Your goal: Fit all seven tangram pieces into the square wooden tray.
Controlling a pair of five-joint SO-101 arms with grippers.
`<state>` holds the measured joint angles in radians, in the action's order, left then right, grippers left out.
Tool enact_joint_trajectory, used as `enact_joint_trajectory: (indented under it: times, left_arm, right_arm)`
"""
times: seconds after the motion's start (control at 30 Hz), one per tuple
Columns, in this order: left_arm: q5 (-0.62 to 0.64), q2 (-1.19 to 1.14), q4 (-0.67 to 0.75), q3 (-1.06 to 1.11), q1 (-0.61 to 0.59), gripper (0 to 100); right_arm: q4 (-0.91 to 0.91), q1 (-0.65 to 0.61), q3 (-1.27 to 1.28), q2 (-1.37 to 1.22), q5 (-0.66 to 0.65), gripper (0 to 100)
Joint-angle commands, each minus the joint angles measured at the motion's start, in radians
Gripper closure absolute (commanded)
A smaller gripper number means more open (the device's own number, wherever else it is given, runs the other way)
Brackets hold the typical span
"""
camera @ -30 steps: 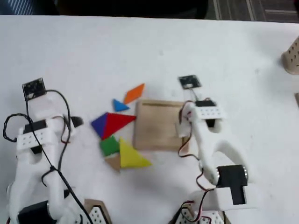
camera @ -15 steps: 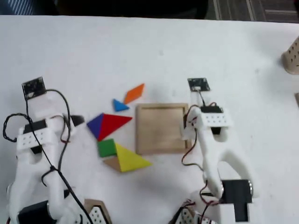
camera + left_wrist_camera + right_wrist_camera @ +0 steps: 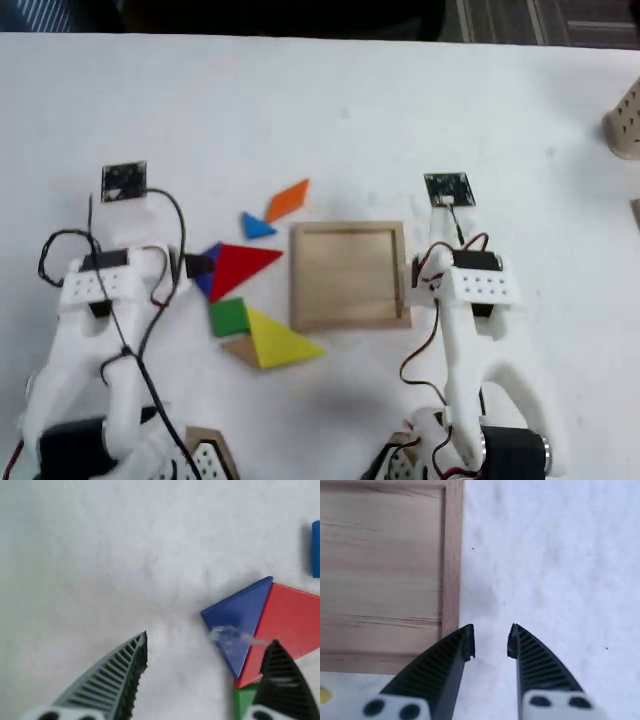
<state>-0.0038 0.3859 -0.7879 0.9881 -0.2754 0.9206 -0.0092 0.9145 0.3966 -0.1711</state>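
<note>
Right wrist view: tray (image 3: pixel 453 555) beside tool (image 3: pixel 490 641)

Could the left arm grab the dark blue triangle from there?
Probably yes: the left gripper is open right over the dark blue triangle, nothing between. The red triangle touching it may crowd one finger.

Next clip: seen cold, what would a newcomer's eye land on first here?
The bright pieces clustered on the white table just left of the tray, with the red triangle and yellow triangle the largest; none is in the tray yet. The left claw hangs open over the blue triangle, and the right claw sits slightly open by the tray's right edge.
</note>
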Motion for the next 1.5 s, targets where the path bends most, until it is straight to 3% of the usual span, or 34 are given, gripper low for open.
enact_joint_trajectory:
  times: [0.0, 0.23, 0.6, 0.83, 1.13, 1.27, 1.47]
  left_arm:
    - [-0.012, -0.173, -0.028, -0.163, 0.019, 65]
    - [-0.006, -0.404, -0.104, -0.367, 0.021, 65]
    - [0.028, -0.417, -0.132, -0.373, -0.12, 65]
    - [0.029, -0.414, -0.132, -0.371, -0.139, 65]
    - [-0.094, -0.28, -0.089, -0.276, -0.001, 65]
    - [-0.1, -0.213, 0.002, -0.201, 0.025, 65]
    - [-0.138, -0.213, 0.005, -0.189, 0.05, 65]
  right_arm:
    - [-0.018, 0.007, -0.008, 0.036, -0.018, 88.9]
    - [-0.018, 0.008, -0.008, 0.038, -0.018, 88.9]
    - [-0.021, 0.008, -0.009, 0.038, -0.018, 88.7]
    - [-0.021, 0.008, -0.009, 0.039, -0.018, 88.6]
    - [-0.05, 0.008, -0.008, 0.038, -0.012, 88.6]
    - [-0.054, 0.008, -0.003, 0.038, -0.012, 88.6]
    - [-0.071, 0.008, 0.009, 0.042, -0.018, 88.6]
